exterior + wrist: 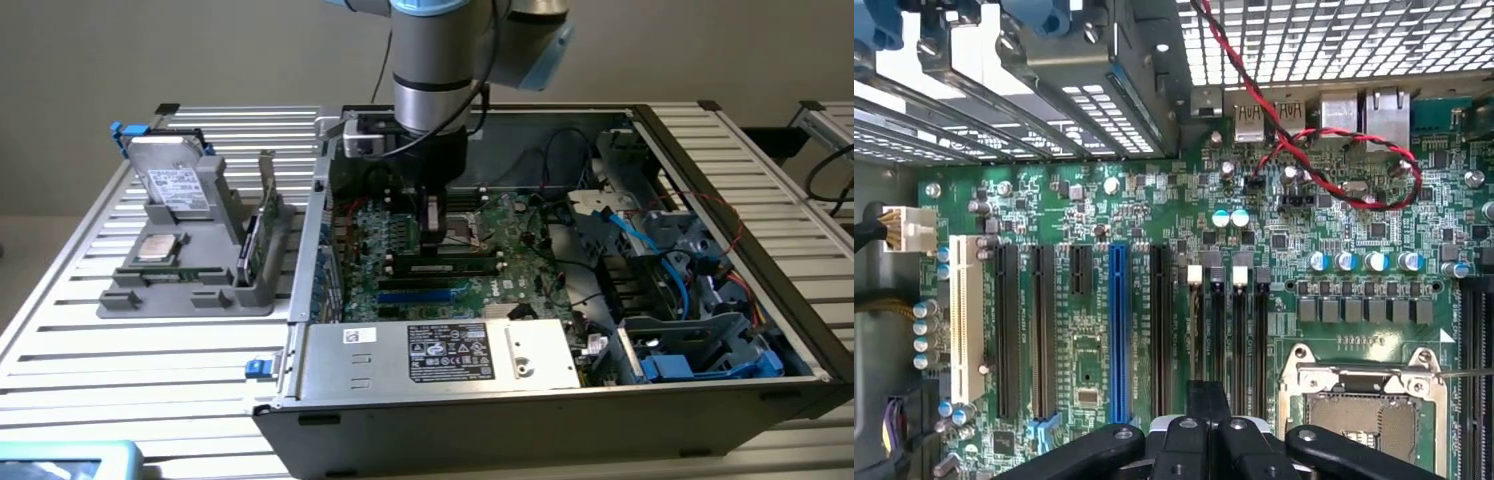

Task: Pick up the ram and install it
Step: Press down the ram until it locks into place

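Claw (430,215) is hovering inside PC case (747,300) over mobo (1154,200), nr slots (1224,330). Claw state: closed. Ram (443,267) is sitting in a slot mid-board, apparently seated; the claw is lining up above it.

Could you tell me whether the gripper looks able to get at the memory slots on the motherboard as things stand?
Probably yes: the gripper hangs inside the open case, right over the memory slots beside the processor socket, and the red-and-black cable lies well off them.

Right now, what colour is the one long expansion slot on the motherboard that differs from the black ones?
Blue. The blue slot shows best in the wrist view, standing among black slots.
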`<control>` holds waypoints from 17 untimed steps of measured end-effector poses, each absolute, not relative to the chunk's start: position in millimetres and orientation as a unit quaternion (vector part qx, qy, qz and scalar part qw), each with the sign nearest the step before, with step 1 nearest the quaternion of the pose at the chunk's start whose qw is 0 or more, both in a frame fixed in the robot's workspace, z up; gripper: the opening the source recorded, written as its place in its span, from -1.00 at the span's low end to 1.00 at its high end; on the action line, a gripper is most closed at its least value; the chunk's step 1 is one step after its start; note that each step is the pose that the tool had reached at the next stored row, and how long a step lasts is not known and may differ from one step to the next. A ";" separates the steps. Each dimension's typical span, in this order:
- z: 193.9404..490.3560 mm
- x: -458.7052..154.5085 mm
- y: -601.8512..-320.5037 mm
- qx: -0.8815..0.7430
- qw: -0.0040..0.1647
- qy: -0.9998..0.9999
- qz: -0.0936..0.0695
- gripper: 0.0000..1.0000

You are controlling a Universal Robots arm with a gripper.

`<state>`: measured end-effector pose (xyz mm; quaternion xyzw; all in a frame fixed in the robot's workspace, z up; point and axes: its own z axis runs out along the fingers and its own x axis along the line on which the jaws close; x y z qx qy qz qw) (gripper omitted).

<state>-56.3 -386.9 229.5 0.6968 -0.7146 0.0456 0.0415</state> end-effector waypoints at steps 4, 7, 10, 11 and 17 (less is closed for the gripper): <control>225.7 -56.6 -387.0 0.697 0.042 -0.715 0.046 -0.79; 223.7 -56.6 -387.0 0.697 0.042 -0.715 0.046 -0.79; 224.7 -56.5 -386.8 0.697 0.041 -0.715 0.045 -0.79; 227.8 -56.1 -386.7 0.696 0.041 -0.715 0.045 -0.79; 246.7 -55.2 -386.9 0.687 0.042 -0.724 0.045 -0.79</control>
